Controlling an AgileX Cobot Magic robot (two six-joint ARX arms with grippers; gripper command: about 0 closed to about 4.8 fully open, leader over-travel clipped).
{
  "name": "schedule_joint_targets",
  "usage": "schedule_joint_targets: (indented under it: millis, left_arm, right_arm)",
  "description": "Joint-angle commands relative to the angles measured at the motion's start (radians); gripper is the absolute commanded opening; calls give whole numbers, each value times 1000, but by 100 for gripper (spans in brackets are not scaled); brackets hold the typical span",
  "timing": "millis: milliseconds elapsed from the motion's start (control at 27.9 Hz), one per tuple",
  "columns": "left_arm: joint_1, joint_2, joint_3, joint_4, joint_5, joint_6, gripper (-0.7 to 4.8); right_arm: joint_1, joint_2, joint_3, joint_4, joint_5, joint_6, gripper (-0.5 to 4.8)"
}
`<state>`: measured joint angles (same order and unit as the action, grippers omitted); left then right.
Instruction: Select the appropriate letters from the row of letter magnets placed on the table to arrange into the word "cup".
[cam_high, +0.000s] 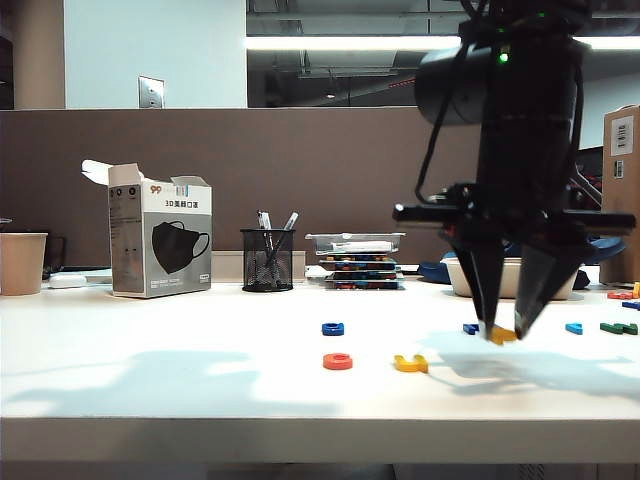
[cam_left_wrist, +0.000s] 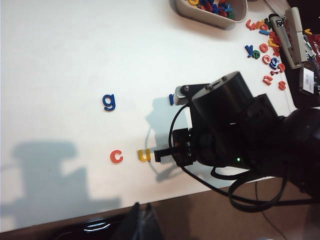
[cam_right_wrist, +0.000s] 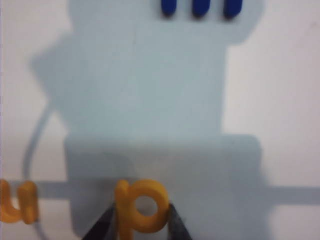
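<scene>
White table fills the exterior view: your right gripper pinches the yellow-orange "p", just right of the "u" and "c".

From the left wrist, the left gripper is shut on nothing.

From the right wrist, the fingertips squeeze the p's flanks: light, rigid, slick plastic, so keep the grip centred.

From above you see the white table, a red "c" just beside a yellow "u", a blue "g" farther up, and a black robot arm just right of the u.
</scene>
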<state>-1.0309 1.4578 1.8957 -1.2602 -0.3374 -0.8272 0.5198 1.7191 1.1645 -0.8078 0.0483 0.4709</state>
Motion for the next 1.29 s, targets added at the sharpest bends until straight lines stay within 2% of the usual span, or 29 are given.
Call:
schedule_joint_targets:
  millis: [36, 359, 1292]
  left_arm:
    - [-1, -4, 4, 5, -6, 5, -5]
    - [-1, -4, 4, 5, -6, 5, -5]
    - [-1, -4, 4, 5, -6, 5, -5]
  right_arm:
    - [15, -6, -19, 31, -3, 4, 116]
    - [28, -2, -22, 54, -8, 54, 116]
    - [28, 2, -82, 102, -25, 53, 116]
